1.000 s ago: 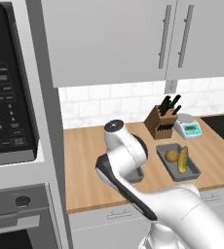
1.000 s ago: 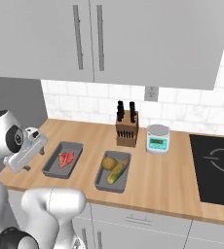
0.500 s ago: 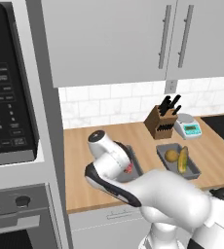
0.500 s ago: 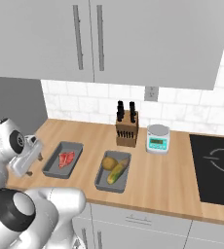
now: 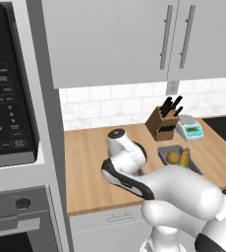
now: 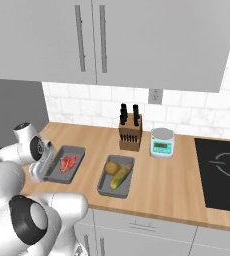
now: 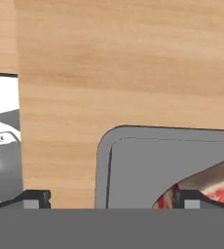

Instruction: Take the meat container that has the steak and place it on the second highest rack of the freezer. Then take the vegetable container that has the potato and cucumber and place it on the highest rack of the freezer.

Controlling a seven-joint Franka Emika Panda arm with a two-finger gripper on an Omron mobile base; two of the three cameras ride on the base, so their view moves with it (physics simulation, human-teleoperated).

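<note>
The meat container (image 6: 57,172) is a shallow grey tray on the wooden counter with the red steak (image 6: 68,163) in it. Right of it lies the vegetable container (image 6: 107,187), which holds the potato (image 6: 112,166) and the cucumber (image 6: 121,176). My gripper (image 6: 38,175) hangs open just above the meat container's left end. In the hand view my gripper (image 7: 113,198) straddles the meat container's rim (image 7: 102,160): one fingertip over bare wood, the other over the steak (image 7: 221,187). In the left base view my arm hides the meat container, while the vegetable container (image 5: 196,166) shows. The freezer is out of view.
A knife block (image 6: 129,131) and a small kitchen scale (image 6: 162,143) stand at the back by the tiled wall. A black cooktop (image 6: 222,172) lies at the right. An oven column with a microwave (image 5: 9,98) bounds the counter's left end. Wall cabinets (image 6: 112,40) hang above.
My arm has swung, and the hand has come down and to the right to the meat container's left end. The jaws stay open. Both containers lie where they were.
</note>
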